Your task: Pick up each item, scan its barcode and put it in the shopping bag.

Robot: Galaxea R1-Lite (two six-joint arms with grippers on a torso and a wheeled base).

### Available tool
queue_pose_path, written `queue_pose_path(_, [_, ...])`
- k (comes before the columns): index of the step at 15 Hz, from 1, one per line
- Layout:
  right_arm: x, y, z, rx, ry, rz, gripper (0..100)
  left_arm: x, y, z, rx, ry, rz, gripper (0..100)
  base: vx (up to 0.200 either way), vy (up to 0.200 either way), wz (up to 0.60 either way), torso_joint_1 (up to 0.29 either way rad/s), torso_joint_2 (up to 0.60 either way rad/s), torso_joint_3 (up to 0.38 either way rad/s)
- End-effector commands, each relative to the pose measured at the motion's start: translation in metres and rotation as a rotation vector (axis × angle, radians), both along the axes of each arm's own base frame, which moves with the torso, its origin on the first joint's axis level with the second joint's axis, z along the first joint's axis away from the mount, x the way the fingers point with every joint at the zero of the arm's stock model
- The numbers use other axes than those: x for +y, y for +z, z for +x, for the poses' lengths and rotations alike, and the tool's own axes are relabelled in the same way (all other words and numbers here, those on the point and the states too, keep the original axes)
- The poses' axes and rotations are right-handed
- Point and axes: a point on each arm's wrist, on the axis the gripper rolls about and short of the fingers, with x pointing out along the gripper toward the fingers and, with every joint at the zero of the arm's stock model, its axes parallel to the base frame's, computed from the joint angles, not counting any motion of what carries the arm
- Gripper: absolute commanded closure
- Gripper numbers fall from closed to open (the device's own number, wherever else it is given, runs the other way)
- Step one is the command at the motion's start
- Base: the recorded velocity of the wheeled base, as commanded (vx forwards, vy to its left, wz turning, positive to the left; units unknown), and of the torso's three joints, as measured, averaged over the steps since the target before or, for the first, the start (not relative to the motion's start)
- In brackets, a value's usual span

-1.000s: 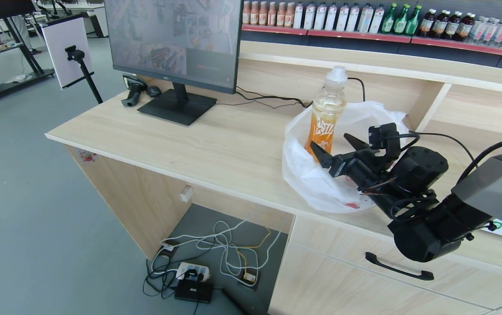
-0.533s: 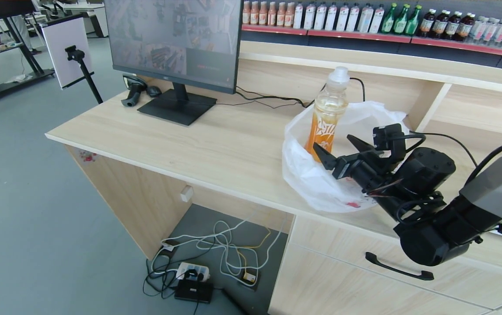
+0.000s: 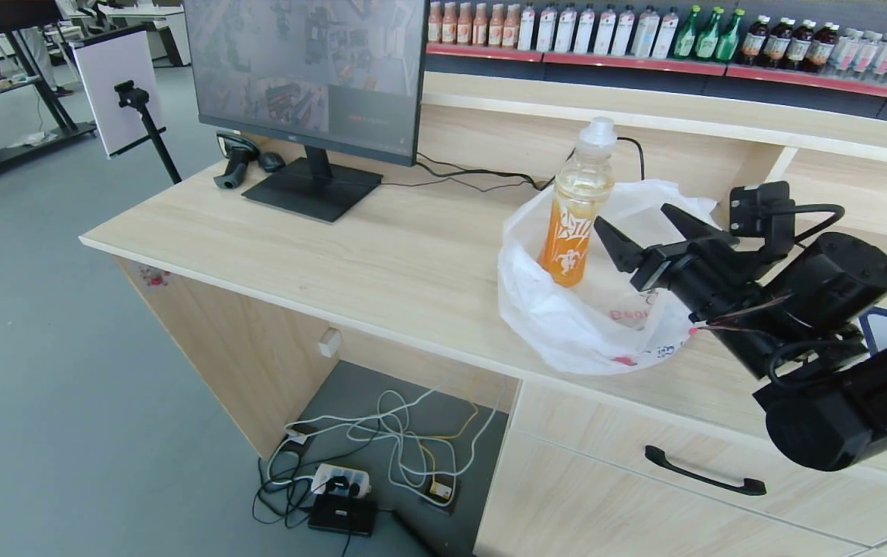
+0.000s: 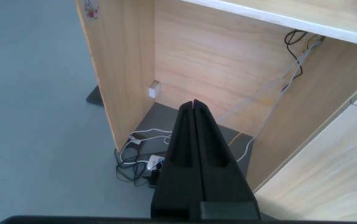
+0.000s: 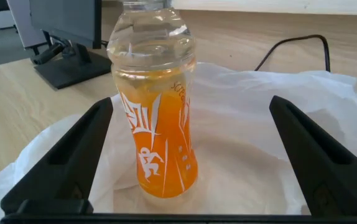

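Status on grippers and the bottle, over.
Right gripper open, empty, short of the bottle. Left gripper shut, empty. Bottle upright inside shopping bag. Nothing blocking the right gripper.

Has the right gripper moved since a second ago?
Yes. The right gripper has drawn back rightward, away from the bottle standing in the shopping bag.

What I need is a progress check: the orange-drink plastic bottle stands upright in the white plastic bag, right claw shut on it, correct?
No: the right claw is open, off the orange-drink plastic bottle in the white plastic bag, per the right wrist view.
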Motion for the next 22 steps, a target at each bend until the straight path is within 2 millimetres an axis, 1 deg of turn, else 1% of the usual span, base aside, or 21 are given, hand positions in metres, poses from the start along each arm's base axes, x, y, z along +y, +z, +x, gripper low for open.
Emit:
queue_pose_path(1, [-0.006, 0.018, -0.016, -0.043, -0.001, 0.018, 0, 0.0, 0.0, 0.0, 0.0, 0.001, 0.0, 100, 0.0, 0.0, 0.0, 0.0, 0.0, 0.0])
queue_pose_path(2, [-0.006, 0.021, -0.019, -0.049, 0.0, 0.019, 0, 0.0, 0.0, 0.0, 0.0, 0.001, 0.0, 100, 0.0, 0.0, 0.0, 0.0, 0.0, 0.0])
queue_pose_path(4, [-0.008, 0.02, -0.024, -0.038, 0.002, 0.017, 0, 0.0, 0.0, 0.0, 0.001, 0.001, -0.002, 100, 0.0, 0.0, 0.0, 0.0, 0.0, 0.0])
queue_pose_path(6, [-0.008, 0.02, -0.024, -0.039, 0.002, 0.024, 0, 0.0, 0.0, 0.0, 0.001, 0.001, -0.002, 100, 0.0, 0.0, 0.0, 0.0, 0.0, 0.0])
queue_pose_path(11, [-0.01, 0.022, -0.029, -0.039, 0.005, 0.028, 0, 0.0, 0.0, 0.0, 0.001, 0.001, -0.003, 100, 0.0, 0.0, -0.6, 0.001, 0.0, 0.005])
queue_pose_path(14, [-0.009, 0.025, -0.029, -0.051, 0.005, 0.03, 0, 0.0, 0.0, 0.0, 0.001, 0.001, -0.003, 100, 0.0, 0.0, -0.6, 0.001, 0.0, 0.002])
queue_pose_path(16, [-0.006, 0.025, -0.032, -0.051, 0.015, 0.026, 0, 0.0, 0.0, 0.0, 0.003, 0.001, -0.002, 100, 0.0, 0.0, 0.0, 0.0, 0.0, 0.0])
queue_pose_path(18, [-0.006, 0.021, -0.035, -0.031, 0.015, 0.018, 0, 0.0, 0.0, 0.0, 0.003, 0.001, -0.003, 100, 0.0, -0.2, 0.0, 0.0, 0.0, 0.005])
queue_pose_path(22, [-0.006, 0.02, -0.03, -0.035, 0.012, 0.017, 0, 0.0, 0.0, 0.0, 0.003, 0.001, -0.003, 100, 0.0, -0.2, 0.0, 0.004, 0.0, 0.004])
